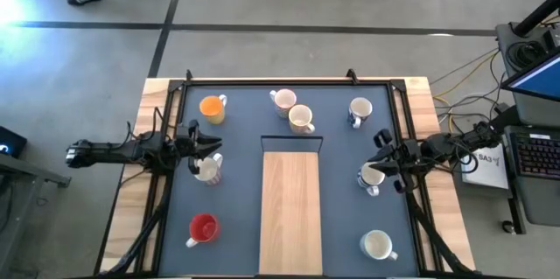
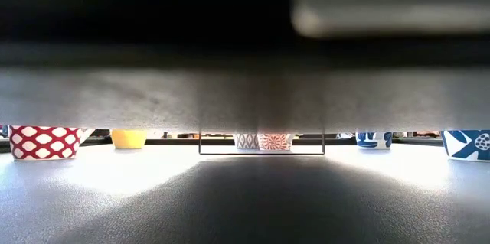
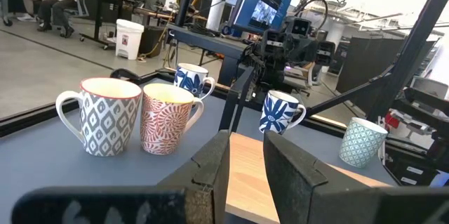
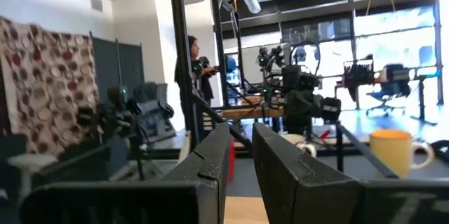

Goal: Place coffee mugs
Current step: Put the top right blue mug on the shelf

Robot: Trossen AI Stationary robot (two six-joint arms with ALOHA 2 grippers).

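Eight mugs stand upright on the dark blue mat. In the high view I see the orange mug, the red mug, two pale mugs side by side, and pale mugs at the far right, the right, the near right and the left. My left gripper hovers open just above and beside the left pale mug, pointing right. My right gripper hovers open next to the right pale mug, pointing left. Neither has anything between its fingers.
A light wooden board lies in the mat's middle, reaching the near edge, with a thin wire frame at its far end. A raised black frame borders the mat. The low view is mostly blocked by something dark overhead. A person stands in the room beyond.
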